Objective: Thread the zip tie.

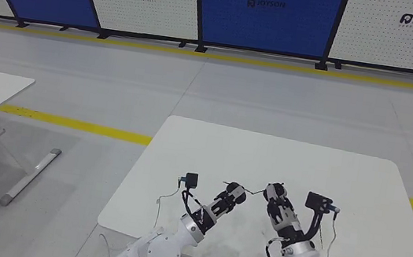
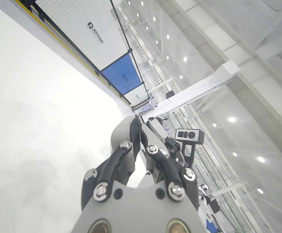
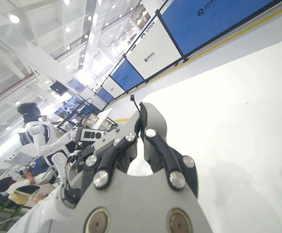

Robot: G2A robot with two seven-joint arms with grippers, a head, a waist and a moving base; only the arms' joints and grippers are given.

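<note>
White table [image 1: 283,151], with blue and white perforated partition panels [image 1: 270,14] standing behind it: both arms sit at the near edge, their tips turned toward each other, near but apart. Your right gripper [image 3: 141,108] is pressed together on a black zip tie [image 3: 135,103]. It pinches the strap so that a short length and the blocky head stand out beyond the fingertips, lifted off the table. Your left gripper [image 2: 138,123] also has its pads squeezed together. The tie's tail lies between them, and from above the tie shows as a thin dark line between the two arms.

The threading looks to be at the alignment step, with the tail to be brought to the slot in the head. The risks lie in that small slot. The strap is thin and springy, so a tail held far from its end may bow and slide past the head rather than enter it. The head is held only through the strap, so a push could swing it aside or twist it in the pinch. With the fingertips this near, closing the gap askew could knock the grippers together, and a loosened pinch would drop the tie onto the table.
</note>
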